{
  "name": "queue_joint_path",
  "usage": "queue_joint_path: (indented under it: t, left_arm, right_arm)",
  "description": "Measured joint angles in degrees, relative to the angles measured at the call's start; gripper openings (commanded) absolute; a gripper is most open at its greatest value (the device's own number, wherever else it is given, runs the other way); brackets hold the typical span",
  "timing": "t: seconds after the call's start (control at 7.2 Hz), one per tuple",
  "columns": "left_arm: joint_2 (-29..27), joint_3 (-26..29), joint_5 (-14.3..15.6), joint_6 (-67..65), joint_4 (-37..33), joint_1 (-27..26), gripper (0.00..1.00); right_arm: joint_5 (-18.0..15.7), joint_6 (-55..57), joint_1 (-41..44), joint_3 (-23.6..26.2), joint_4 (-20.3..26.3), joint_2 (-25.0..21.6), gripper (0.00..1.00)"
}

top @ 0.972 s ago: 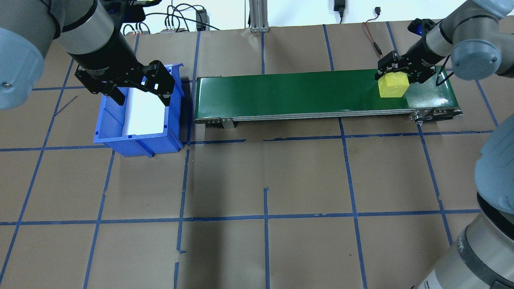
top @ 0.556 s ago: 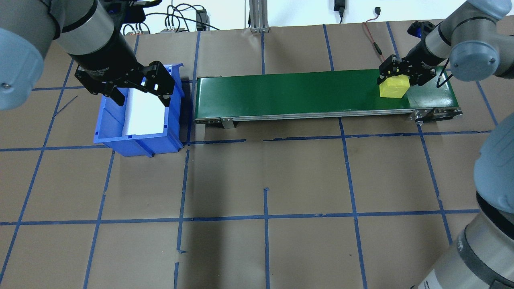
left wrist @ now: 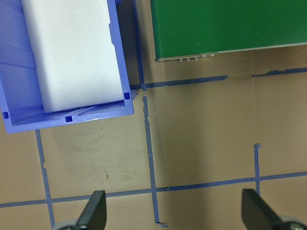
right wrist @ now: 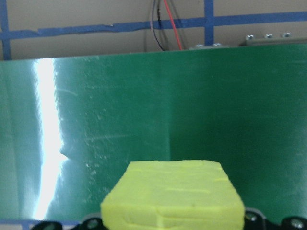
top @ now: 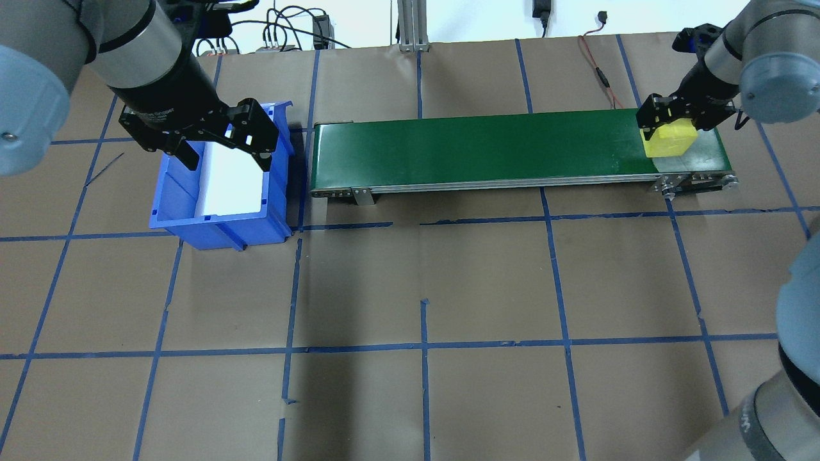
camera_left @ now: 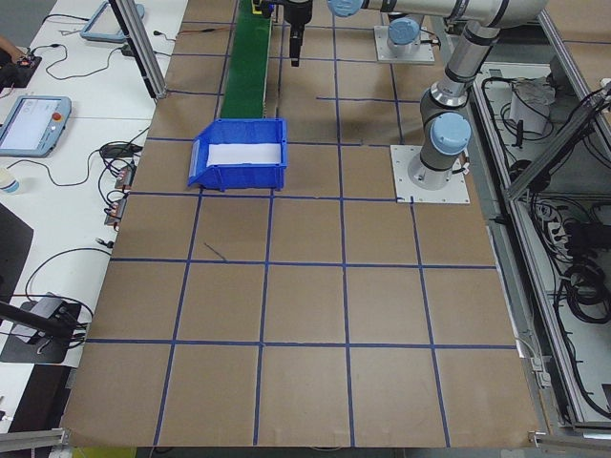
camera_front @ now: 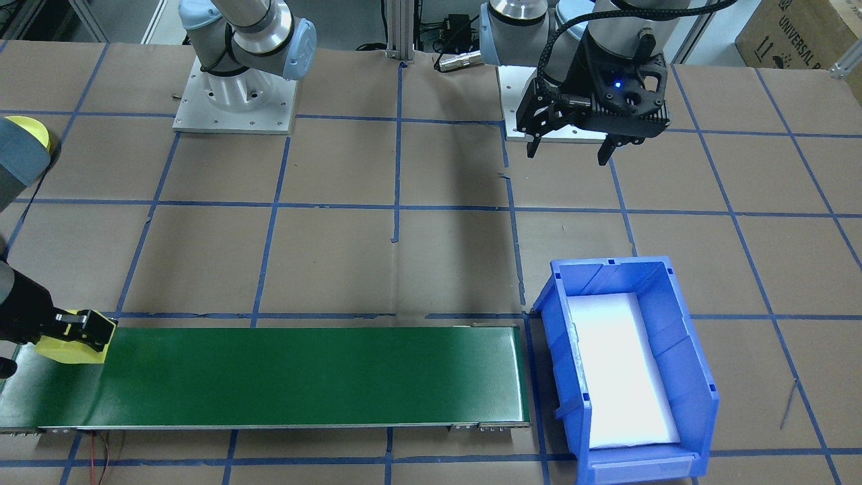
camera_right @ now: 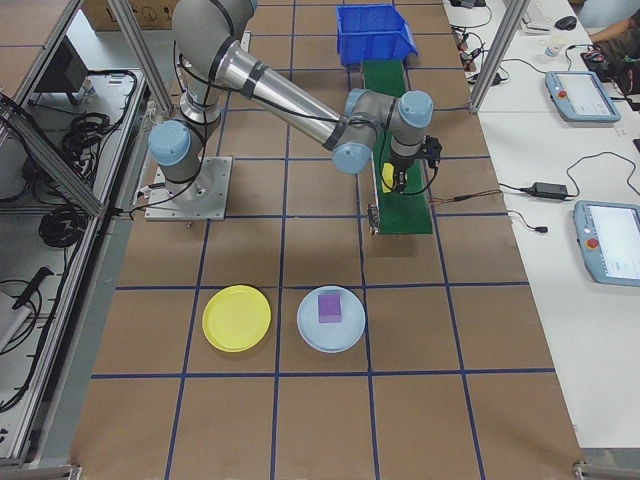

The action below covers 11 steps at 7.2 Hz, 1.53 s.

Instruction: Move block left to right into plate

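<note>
Table (top: 487,288) w/ brown paper cover, blue tape lines forming a grid. Directly on it: long green conveyor belt unit (top: 487,147) w/ metal side rails; blue plastic open-top bin (top: 186,218) just beside belt's end on robot's left, white foam slab (camera_front: 623,370) inside the bin. Past belt's other end, well apart from it: round bright-yellow plastic plate (camera_right: 236,318), and beside it a round pale-blue plate (camera_right: 331,320) w/ a purple cube on it. Two grey metal arm base plates (camera_front: 236,101) bolted to the table. Red/black wires (top: 599,70) trail near belt's right end.
</note>
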Motion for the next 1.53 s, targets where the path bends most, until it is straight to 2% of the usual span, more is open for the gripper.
queue_joint_path:
  t: [0.14, 0.28, 0.42, 0.69, 0.83, 1.11, 1.25, 1.53]
  left_arm:
    - [0.02, 0.0, 0.0, 0.0, 0.0, -0.01, 1.0]
    - [0.04, 0.0, 0.0, 0.0, 0.0, -0.02, 1.0]
    - [0.06, 0.0, 0.0, 0.01, 0.0, -0.03, 1.0]
    - [0.04, 0.0, -0.06, 0.08, 0.05, -0.05, 1.0]
    - [0.03, 0.0, -0.06, 0.08, 0.07, -0.05, 1.0]
    - [0.05, 0.0, -0.03, 0.09, 0.11, -0.04, 1.0]
    - [0.06, 0.0, -0.06, 0.09, 0.14, -0.01, 1.0]
    - [0.02, 0.0, -0.08, 0.09, 0.17, 0.02, 1.0]
  right_arm:
    - [-3.28, -5.79, -3.03, 1.95, 2.67, -3.55, 0.26]
    - [-4.93, -12.33, -8.7, 4.39, 5.53, -7.18, 0.26]
    - [-5.56, -19.49, -15.08, 6.94, 6.98, -9.49, 0.26]
    - [-6.09, -33.35, -29.71, 11.73, 7.69, -11.05, 0.27]
    - [-6.53, -38.0, -36.87, 14.33, 6.71, -11.35, 0.27]
    - [-6.54, -44.33, -47.87, 19.96, 0.38, -11.51, 0.27]
    - [-6.32, -45.6, -51.1, 22.02, -2.18, -11.52, 0.27]
    - [-6.47, -46.39, -54.58, 23.64, -3.77, -11.27, 0.29]
